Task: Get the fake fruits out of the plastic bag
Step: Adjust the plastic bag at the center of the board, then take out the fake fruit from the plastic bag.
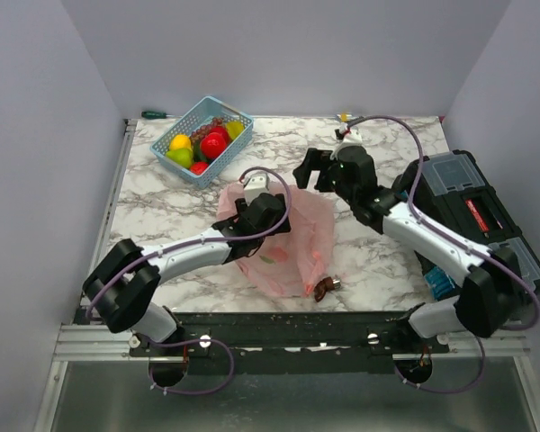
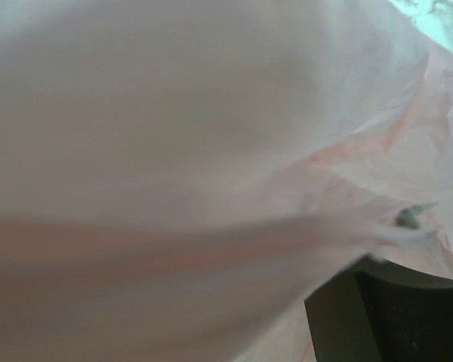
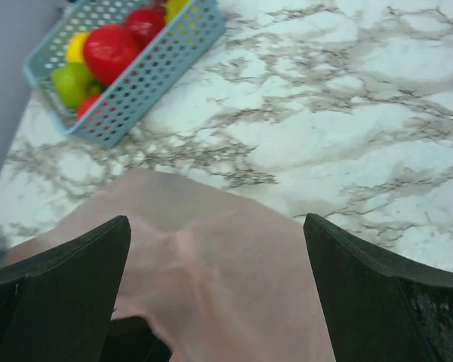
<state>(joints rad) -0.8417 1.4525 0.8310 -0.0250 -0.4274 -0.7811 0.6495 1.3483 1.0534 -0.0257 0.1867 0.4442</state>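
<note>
The pink plastic bag [image 1: 292, 236] lies crumpled on the marble table [image 1: 378, 252] in front of the arms. My left gripper [image 1: 255, 214] is pressed into the bag's upper left part. Bag film [image 2: 211, 151] fills the left wrist view, and only one dark finger [image 2: 392, 317] shows, so its jaws cannot be read. My right gripper [image 1: 314, 173] hangs open just past the bag's far right edge, fingers wide over the pink film [image 3: 234, 286] and holding nothing. Red, yellow and green fake fruits [image 1: 212, 144] [image 3: 109, 51] lie in the light blue basket [image 1: 187, 171]. Something green and reddish inside the bag shows faintly through the film.
The basket [image 3: 147, 79] stands at the far left of the table. A small brown tap-like piece [image 1: 325, 287] lies by the bag's near right corner. A black and grey toolbox [image 1: 472, 211] fills the right side. A green-handled screwdriver [image 1: 153, 114] lies behind the basket.
</note>
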